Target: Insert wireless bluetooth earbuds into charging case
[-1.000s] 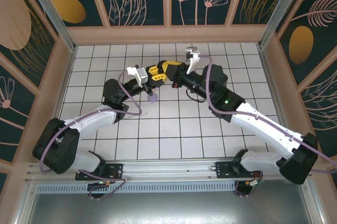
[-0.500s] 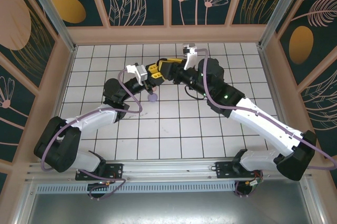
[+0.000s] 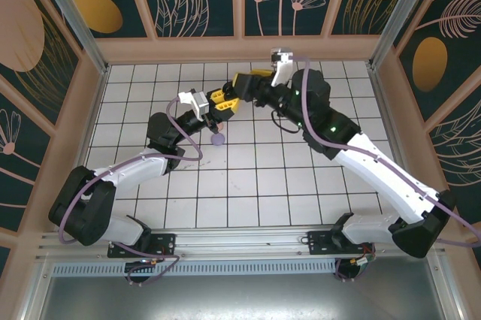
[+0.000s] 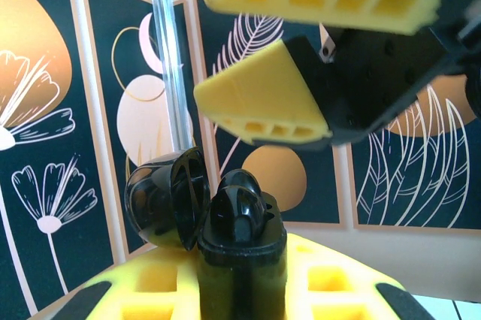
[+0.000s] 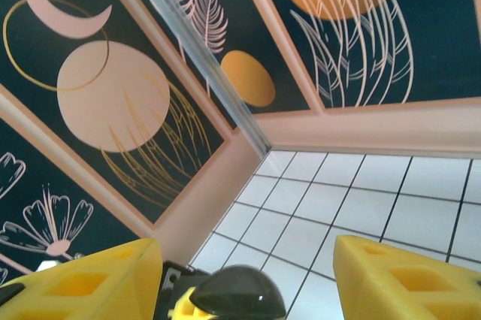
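Holding the black charging case (image 4: 242, 252) clamped in my left gripper (image 4: 240, 290), off the table at the far middle with its lid (image 4: 161, 207) open, I see what looks like a black earbud (image 4: 237, 211) in its mouth, but cannot tell if it's seated. My right gripper (image 5: 246, 275) hangs just above, fingers wide and empty; brushing the lid or tilting the case could spill the bud.
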Tool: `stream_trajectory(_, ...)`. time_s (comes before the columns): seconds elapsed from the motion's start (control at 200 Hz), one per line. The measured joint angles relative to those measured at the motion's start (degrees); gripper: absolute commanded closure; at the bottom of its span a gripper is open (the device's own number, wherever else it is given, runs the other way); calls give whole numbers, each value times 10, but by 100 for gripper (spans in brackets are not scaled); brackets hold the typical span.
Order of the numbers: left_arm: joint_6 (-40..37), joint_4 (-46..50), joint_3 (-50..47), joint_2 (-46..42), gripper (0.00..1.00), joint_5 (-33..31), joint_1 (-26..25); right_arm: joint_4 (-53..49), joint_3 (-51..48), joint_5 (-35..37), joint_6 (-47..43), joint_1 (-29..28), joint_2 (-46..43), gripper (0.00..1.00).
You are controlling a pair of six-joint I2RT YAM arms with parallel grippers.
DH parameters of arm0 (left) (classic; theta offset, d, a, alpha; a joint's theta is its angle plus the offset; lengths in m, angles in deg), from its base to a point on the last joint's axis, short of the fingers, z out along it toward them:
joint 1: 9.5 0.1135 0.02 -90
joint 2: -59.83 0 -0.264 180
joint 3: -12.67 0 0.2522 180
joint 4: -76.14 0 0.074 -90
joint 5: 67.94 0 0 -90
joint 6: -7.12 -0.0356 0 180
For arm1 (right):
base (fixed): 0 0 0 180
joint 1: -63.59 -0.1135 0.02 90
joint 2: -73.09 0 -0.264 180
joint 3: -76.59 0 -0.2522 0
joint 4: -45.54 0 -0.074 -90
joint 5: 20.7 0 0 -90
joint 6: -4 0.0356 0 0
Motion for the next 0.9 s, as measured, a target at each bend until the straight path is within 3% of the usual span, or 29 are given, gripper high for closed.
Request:
stream_trajectory(0.335, -47, 61, 0, 0, 100, 3, 0, -151, 193, -70, -33, 64, 135, 73)
stream_trajectory(0.525, -73, 100, 0, -1, 100, 5, 0, -247, 281, -113, -64, 65, 237, 80)
stream_trajectory(0.741, -80, 124, 0, -4, 100, 11, 0, -318, 291, -133, -84, 59, 263, 88)
stream_trajectory(0.896, -80, 142, -1, -4, 100, 19, -1, -313, 241, -117, -90, 46, 219, 91)
